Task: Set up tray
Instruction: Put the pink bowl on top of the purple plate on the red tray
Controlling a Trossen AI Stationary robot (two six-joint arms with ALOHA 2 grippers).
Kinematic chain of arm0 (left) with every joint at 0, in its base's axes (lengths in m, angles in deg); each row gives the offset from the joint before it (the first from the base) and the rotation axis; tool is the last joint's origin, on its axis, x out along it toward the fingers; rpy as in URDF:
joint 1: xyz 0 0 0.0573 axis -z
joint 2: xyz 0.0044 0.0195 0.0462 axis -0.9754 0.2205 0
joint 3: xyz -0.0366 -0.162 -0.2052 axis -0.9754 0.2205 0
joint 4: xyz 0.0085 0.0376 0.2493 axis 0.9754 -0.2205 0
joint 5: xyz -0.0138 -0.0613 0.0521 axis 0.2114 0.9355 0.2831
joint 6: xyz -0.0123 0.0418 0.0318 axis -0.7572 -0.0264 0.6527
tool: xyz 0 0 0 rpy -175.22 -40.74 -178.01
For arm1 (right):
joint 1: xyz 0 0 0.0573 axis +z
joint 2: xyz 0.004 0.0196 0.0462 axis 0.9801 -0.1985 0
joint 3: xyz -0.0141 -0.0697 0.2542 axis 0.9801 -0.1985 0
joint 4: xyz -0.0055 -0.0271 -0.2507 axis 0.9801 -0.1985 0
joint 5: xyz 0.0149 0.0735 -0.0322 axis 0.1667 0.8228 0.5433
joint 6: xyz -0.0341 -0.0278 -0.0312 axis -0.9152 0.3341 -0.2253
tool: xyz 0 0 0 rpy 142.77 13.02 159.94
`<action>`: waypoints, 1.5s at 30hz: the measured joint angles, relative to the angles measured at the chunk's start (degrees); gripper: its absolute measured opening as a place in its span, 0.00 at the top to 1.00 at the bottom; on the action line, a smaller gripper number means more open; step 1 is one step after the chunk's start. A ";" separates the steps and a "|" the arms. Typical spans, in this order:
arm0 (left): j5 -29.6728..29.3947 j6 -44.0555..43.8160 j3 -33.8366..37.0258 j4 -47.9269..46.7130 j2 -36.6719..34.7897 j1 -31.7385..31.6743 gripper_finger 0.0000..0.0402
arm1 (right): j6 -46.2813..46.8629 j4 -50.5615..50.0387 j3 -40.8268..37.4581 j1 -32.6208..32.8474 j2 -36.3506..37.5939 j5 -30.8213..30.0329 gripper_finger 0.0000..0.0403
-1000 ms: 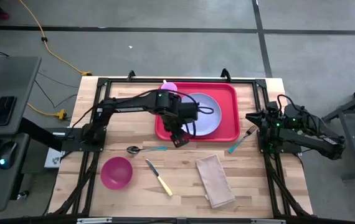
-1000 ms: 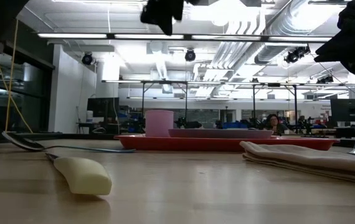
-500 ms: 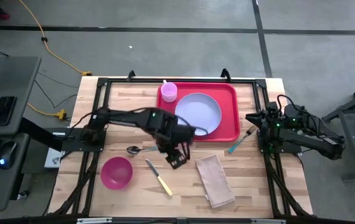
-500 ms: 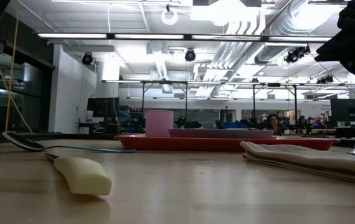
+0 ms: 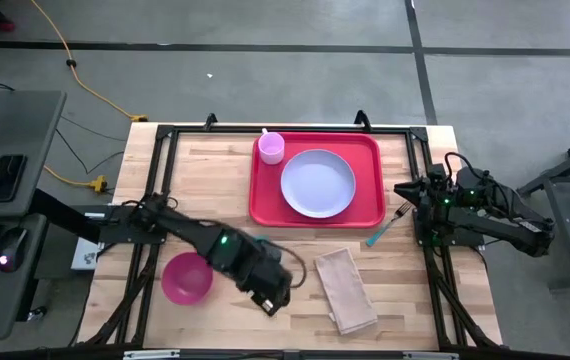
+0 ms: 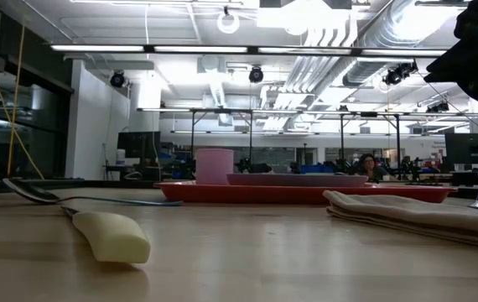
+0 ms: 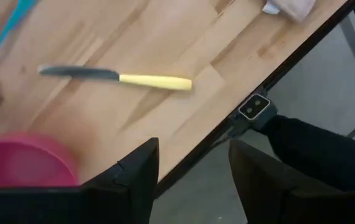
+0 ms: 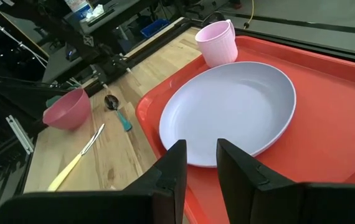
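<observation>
Red tray (image 5: 370,185) sits at the far middle of the wooden table (image 5: 415,310), flat. On it: lavender plate (image 5: 317,183) in the centre, pink cup (image 5: 271,148) in the far-left corner, just beside the plate.

Off the tray, near side: fork (image 5: 393,220) with teal handle just off its right edge, folded napkin (image 5: 345,290) in front, pink bowl (image 5: 186,277) front-left, yellow-handled knife (image 7: 118,77) and spoon (image 6: 23,191) between bowl and napkin.

Left gripper (image 5: 270,295) hangs over the knife area near the bowl, fingers (image 7: 137,171) spread apart, nothing between them.

Right gripper (image 8: 199,165) is parked at the table's right edge, aimed at the tray, fingers (image 8: 171,165) with a narrow gap, holding nothing.
</observation>
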 joint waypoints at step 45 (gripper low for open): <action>2.57 -25.35 30.13 -0.12 -4.05 10.18 0.45 | -0.27 0.00 0.00 -0.02 0.00 2.69 0.83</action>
